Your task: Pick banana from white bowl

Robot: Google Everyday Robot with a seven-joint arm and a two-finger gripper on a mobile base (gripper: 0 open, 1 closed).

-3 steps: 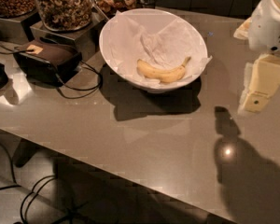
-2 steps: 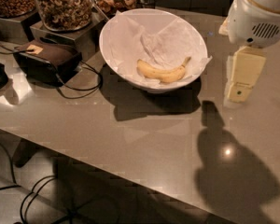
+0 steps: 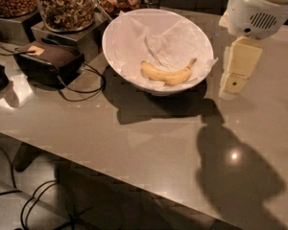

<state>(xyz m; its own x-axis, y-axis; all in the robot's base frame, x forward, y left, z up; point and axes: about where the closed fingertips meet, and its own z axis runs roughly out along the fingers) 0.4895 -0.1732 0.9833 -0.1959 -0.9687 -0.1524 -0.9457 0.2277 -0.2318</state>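
The banana (image 3: pixel 165 74), yellow and curved with a brownish stem tip pointing up to the right, lies in the near right part of the white bowl (image 3: pixel 108 49), on crumpled white paper. The bowl stands on the grey table toward the back. My gripper (image 3: pixel 230 86) hangs from the white wrist housing (image 3: pixel 257 11) just right of the bowl's rim, at about rim height, outside the bowl and apart from the banana. It holds nothing that I can see.
Glass jars of nuts (image 3: pixel 67 6) stand on metal stands behind and left of the bowl. A dark box (image 3: pixel 48 61) with black cables lies left of the bowl. The table's front edge (image 3: pixel 110 178) runs diagonally, with floor cables below.
The gripper and wrist have moved left, from the table's right side to right beside the bowl's rim. The banana and bowl have not moved.
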